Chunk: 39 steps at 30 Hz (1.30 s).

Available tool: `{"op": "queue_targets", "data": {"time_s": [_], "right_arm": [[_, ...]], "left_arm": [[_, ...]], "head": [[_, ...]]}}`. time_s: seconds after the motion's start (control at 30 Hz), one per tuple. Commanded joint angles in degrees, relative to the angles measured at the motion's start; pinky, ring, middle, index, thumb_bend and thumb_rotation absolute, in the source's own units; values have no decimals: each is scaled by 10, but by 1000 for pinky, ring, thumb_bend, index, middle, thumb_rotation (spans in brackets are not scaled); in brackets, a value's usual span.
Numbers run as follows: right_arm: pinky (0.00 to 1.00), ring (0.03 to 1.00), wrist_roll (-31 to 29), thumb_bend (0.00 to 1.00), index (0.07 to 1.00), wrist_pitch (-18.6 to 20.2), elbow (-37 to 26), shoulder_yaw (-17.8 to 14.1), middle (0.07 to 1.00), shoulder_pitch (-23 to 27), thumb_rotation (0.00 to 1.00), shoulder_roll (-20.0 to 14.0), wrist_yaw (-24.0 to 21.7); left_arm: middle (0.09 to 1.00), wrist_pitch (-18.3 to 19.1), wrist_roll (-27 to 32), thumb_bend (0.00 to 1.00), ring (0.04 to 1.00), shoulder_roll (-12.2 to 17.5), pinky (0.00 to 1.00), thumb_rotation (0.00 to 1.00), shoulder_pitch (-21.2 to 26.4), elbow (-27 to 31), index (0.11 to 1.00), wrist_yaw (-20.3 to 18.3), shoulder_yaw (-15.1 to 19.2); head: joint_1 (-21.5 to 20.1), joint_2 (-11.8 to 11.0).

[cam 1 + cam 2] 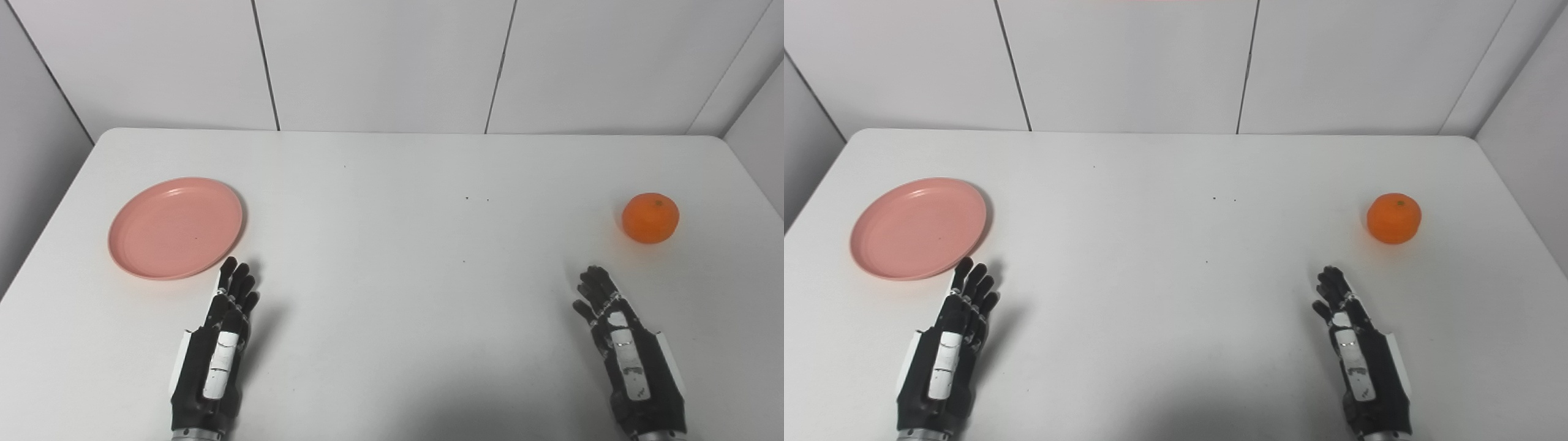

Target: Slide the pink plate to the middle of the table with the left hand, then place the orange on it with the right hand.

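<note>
A round pink plate (176,227) lies flat on the left side of the white table (392,257). An orange (650,218) sits on the right side of the table. My left hand (217,349) is open and empty, fingers stretched forward, its fingertips just short of the plate's near right rim and apart from it. My right hand (621,346) is open and empty, near the front right, a short way in front of the orange and a little to its left.
White wall panels (386,61) stand behind and on both sides of the table. A few small dark specks (476,199) mark the tabletop near the middle.
</note>
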<state>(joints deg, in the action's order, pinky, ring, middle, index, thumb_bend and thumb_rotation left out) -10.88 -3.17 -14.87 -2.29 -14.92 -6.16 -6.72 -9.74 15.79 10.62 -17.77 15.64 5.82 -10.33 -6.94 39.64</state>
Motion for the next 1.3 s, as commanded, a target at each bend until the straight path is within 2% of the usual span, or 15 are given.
{"op": "queue_targets", "data": {"time_s": [0.0, 1.0, 1.27], "right_arm": [[950, 943, -2, 864, 913, -5, -3, 3, 926, -1, 863, 1, -5], [938, 936, -4, 868, 911, 0, -4, 5, 919, -1, 857, 3, -5], [939, 937, -8, 871, 909, -4, 0, 3, 919, -3, 856, -1, -7]], "left_arm": [[1000, 5, 3, 840, 1000, -51, 1000, 807, -18, 3, 1000, -7, -2], [1000, 6, 0, 827, 1000, -52, 1000, 814, -20, 3, 1000, -7, -1], [1000, 2, -7, 825, 1000, -58, 1000, 813, -21, -2, 1000, -5, -4]], "head": [[1, -1], [-1, 3], [12, -7]]}}
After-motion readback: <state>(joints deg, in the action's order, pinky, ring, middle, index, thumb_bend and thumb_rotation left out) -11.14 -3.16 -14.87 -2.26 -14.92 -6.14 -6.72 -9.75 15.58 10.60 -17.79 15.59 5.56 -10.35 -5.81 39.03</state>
